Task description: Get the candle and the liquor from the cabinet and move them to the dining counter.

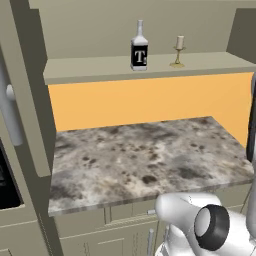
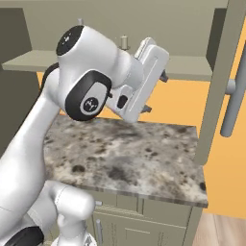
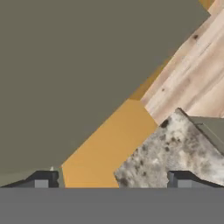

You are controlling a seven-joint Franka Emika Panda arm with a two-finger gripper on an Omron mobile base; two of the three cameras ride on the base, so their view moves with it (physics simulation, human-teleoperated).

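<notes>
The liquor [image 1: 139, 50], a clear bottle with a black "T" label, stands on the open cabinet's shelf [image 1: 90, 71]. The candle [image 1: 178, 50] on its brass stick is just right of it. In the right base view only the candle's top [image 2: 124, 42] and the bottle's tip [image 2: 80, 21] peek over the arm. My gripper [image 2: 156, 92] hangs open and empty in front of and below the shelf [image 2: 192, 67], apart from both objects. In the hand view its fingertips [image 3: 41, 180] stand wide apart before the open right cabinet door's grey inner face. The dining counter is out of view.
A wall-backed marble worktop [image 1: 145, 155] lies under the cabinet, with an orange wall [image 1: 150, 100] behind it. Open cabinet doors with bar handles stand at the left [image 1: 12, 115] and at the right [image 2: 235, 105]. Wooden floor [image 3: 197, 57] lies beyond the worktop's end.
</notes>
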